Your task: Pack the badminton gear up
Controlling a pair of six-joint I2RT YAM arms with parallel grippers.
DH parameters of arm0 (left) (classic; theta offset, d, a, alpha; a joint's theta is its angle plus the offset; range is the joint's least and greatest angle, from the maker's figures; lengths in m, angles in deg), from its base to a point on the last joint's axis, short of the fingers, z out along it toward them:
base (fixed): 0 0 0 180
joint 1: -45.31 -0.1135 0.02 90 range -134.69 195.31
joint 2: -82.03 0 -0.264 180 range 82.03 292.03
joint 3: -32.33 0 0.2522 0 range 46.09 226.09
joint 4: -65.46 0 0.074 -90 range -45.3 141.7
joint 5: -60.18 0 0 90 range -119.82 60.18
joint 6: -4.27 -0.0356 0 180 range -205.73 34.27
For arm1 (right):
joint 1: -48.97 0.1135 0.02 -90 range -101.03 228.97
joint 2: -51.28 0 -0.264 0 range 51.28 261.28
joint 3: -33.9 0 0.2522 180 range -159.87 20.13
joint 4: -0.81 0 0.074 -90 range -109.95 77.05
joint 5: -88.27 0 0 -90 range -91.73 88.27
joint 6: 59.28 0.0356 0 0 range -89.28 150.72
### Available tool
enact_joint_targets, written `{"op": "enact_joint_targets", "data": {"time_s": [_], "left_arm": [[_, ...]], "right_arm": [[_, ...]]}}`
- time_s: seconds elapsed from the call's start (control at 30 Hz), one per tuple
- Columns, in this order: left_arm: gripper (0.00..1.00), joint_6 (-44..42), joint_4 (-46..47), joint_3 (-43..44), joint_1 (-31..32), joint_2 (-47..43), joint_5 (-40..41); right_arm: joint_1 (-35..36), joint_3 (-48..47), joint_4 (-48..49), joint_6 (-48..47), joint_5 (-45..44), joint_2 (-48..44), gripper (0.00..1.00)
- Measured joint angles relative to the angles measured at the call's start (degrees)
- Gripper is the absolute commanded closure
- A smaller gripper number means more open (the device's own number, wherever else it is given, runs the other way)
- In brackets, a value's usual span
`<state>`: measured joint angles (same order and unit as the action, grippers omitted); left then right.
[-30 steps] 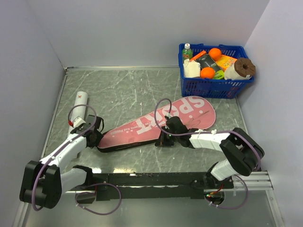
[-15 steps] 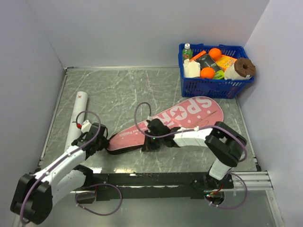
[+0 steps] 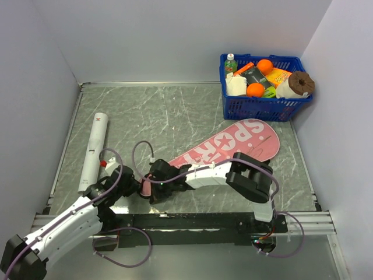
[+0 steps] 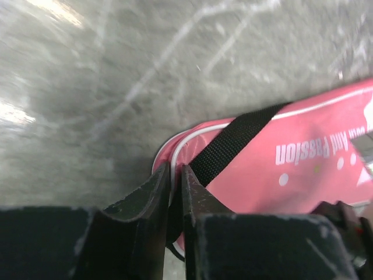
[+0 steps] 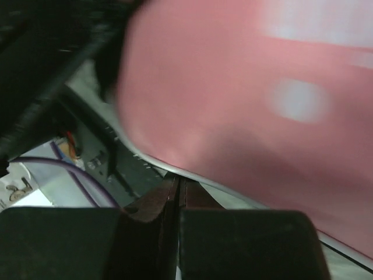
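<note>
Pink fabric with white lettering, the racket-shaped bag (image 3: pixel 236 144) lies flat and slantwise on the table (image 3: pixel 163 111), its narrow end at the near left by the arms and its wide round end at the far right, just short of the blue basket (image 3: pixel 262 109) of groceries

A black strap (image 4: pixel 233 143) runs across the narrow end in the left wrist view

The left gripper (image 3: pixel 140 188) sits at that narrow tip, and its wrist camera shows the left gripper (image 4: pixel 175 170) nearly closed, the two dark fingers pinching the white-piped rim of the bag (image 4: pixel 303 169) between them

The right gripper (image 3: pixel 156 186) is just beside it on the right, at the near edge of the bag; seen from its own wrist, the right gripper (image 5: pixel 176 182) is fully closed with its tips at the pale rim of the bag (image 5: pixel 245 87), and whether any fabric is caught between them I cannot tell

The white tube (image 3: pixel 93 153) lies on the table to the left, well apart from the bag, pointing near to far
</note>
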<state>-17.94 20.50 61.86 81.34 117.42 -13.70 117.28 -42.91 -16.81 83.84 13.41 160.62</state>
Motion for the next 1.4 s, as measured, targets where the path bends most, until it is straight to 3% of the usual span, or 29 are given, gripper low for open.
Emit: {"op": "enact_joint_targets", "data": {"time_s": [0.3, 0.6, 0.63, 0.77, 0.87, 1.1, 1.2, 1.3, 1.37, 1.4], "left_arm": [[0.85, -1.64, -0.85, -0.20, 5.31, -2.67, -1.29], [0.85, -2.56, -3.76, -0.20, 6.23, -6.21, 0.76], [0.86, -2.56, -4.00, -0.20, 6.25, -6.56, 0.83], [0.85, -2.45, -4.42, -0.20, 6.54, -7.06, 1.40], [0.85, -1.92, -3.96, -0.17, 6.93, -7.10, 0.72], [0.84, -0.87, -2.58, 2.89, 8.09, -6.23, -0.76], [0.79, -1.01, -3.43, 6.36, 8.11, -5.09, 0.74], [0.64, -1.73, -3.82, 9.97, 8.11, -4.13, 2.71], [0.59, -2.62, -3.80, 11.74, 8.13, -3.45, 3.93], [0.50, -3.21, -3.74, 12.66, 8.15, -2.93, 4.72]], "right_arm": [[3.69, -1.05, 6.29, -2.29, 0.50, 2.62, 1.00], [6.16, -3.67, 6.67, -10.60, -5.88, 4.39, 0.99], [6.25, -3.58, 6.97, -10.91, -6.29, 4.39, 0.95], [6.43, -1.95, 9.70, -11.04, -7.67, 3.85, 0.63], [6.45, 1.29, 12.70, -11.54, -9.64, 1.51, 0.52], [6.45, 9.86, 14.08, -12.13, -14.51, -9.62, 0.37], [6.43, 13.07, 13.27, -12.15, -16.04, -16.63, 0.32], [6.45, 14.82, 9.94, -12.59, -17.88, -23.69, 0.30], [6.43, 14.82, 7.10, -13.35, -19.78, -27.43, 0.23], [6.23, 14.73, 4.94, -13.77, -21.20, -29.77, 0.22]]}}
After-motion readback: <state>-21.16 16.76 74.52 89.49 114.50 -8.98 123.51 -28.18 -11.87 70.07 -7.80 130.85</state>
